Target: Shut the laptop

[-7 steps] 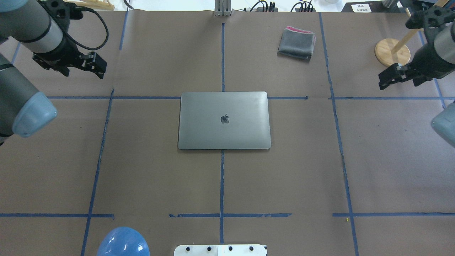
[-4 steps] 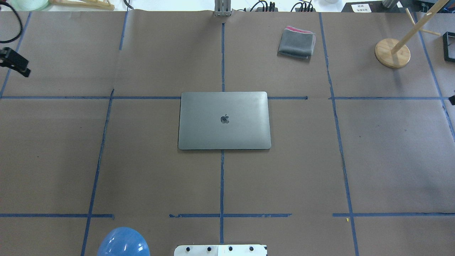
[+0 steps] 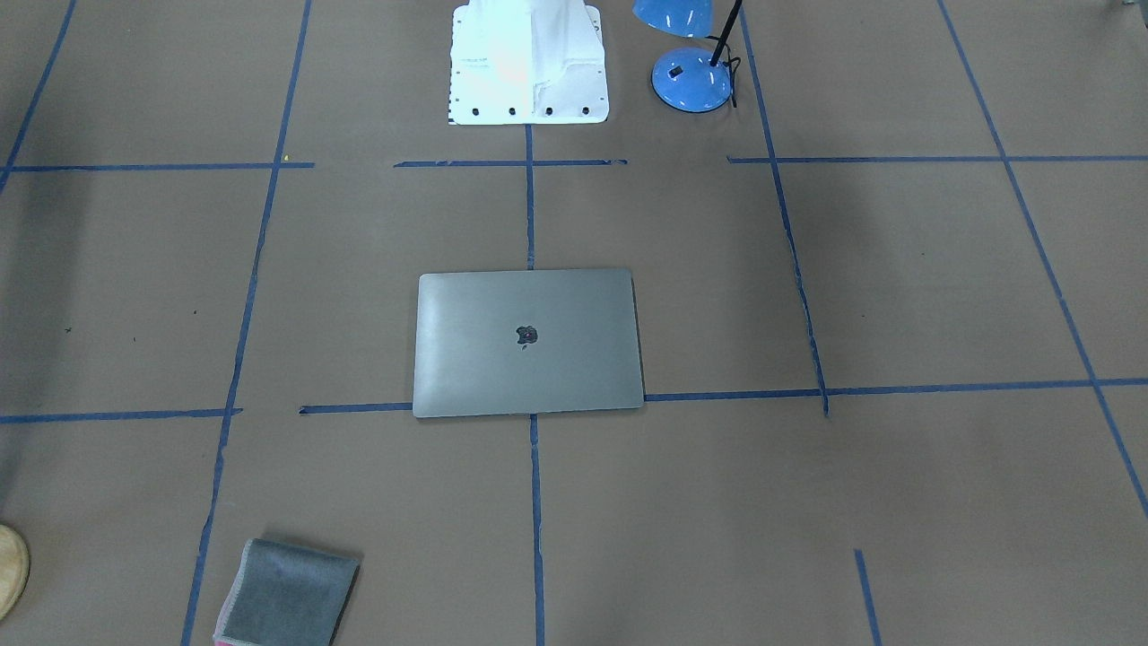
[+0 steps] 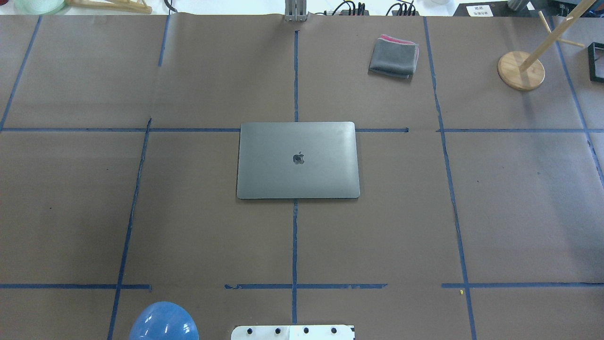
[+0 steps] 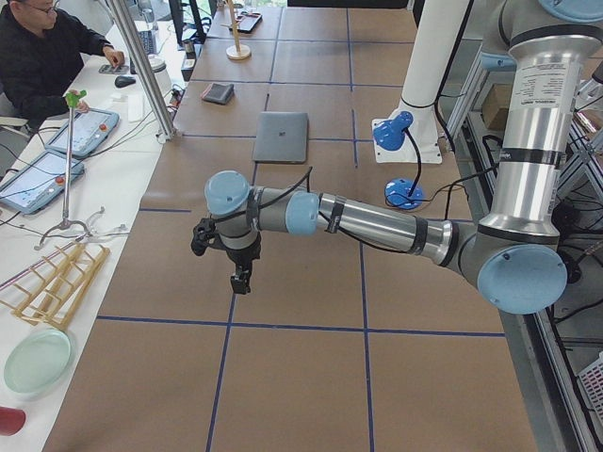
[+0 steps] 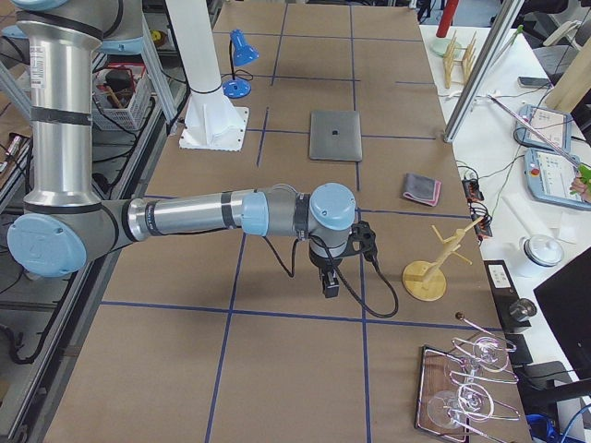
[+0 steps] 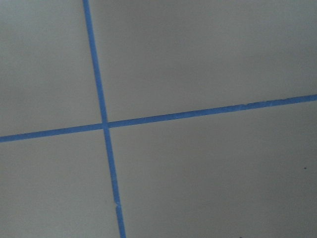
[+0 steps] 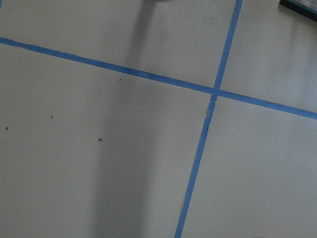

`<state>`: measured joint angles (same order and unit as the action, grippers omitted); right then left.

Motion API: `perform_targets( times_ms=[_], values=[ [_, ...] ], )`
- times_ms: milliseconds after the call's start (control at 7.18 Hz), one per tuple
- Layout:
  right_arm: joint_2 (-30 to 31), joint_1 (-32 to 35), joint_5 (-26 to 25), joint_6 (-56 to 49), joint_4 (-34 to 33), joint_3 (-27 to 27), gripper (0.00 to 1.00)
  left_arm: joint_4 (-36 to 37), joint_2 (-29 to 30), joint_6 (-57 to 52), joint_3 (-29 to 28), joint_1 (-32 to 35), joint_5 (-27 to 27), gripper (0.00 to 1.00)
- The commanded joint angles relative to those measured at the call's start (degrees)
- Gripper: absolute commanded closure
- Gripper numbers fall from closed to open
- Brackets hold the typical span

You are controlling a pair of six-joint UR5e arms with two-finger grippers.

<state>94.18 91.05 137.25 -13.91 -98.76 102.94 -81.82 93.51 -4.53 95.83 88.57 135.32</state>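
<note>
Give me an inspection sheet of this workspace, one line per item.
Surface: brown paper with a blue tape grid.
Job's things: laptop shut, lid flat, logo up, at centre.
Clutter: folded cloth, wooden stand, blue lamp, all apart from the laptop.
End effectors: left end effector and right end effector hang over bare paper; open or shut, cannot tell.
Cables: cables at the far edge.
Surroundings: operator seated at a side desk.
</note>
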Motion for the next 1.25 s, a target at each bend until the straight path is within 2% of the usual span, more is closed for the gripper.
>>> perform_targets(
  times_ms=[0,139,1115],
  values=[
    [0.9,0.4,0.1,-0.3,0.0,-2.9,0.00,0.1,-0.4,-5.0,-4.3,3.6,0.5,0.00],
    [0.5,0.4,0.1,-0.3,0.0,-4.9,0.00,0.1,-0.4,-4.4,-4.8,3.6,0.5,0.00],
    [2.2,2.8,0.0,1.1,-0.5,-5.5,0.00,-0.2,-0.1,-1.5,-6.1,3.4,0.6,0.00]
  ],
)
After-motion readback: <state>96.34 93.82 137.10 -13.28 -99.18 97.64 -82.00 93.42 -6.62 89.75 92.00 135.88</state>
